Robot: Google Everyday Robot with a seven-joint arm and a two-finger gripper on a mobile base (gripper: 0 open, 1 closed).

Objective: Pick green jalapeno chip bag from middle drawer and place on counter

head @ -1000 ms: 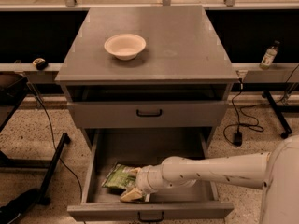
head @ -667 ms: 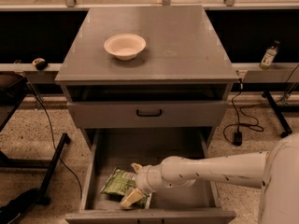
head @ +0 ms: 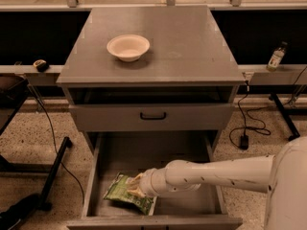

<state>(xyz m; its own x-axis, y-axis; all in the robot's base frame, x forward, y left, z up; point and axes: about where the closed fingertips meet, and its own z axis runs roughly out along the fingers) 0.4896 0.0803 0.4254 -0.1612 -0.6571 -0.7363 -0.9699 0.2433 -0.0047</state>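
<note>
Green bag (head: 125, 195): lay flat on the floor of the open middle drawer (head: 158, 157), towards its front-left corner; crinkled foil with a pale patch and dark print.
Pincer (head: 135, 187): sat at the bag's right end, touching it; whether it was clenched or released could not be told.
Change: over the last second the pincer's fingers had drawn closer together, while the bag had barely shifted and stayed on the drawer floor.
Meaning: the pincer was at work on the bag; the lift had not begun.
Surface (head: 192, 42): carried a white bowl (head: 128, 47); the bag was not yet there.
</note>
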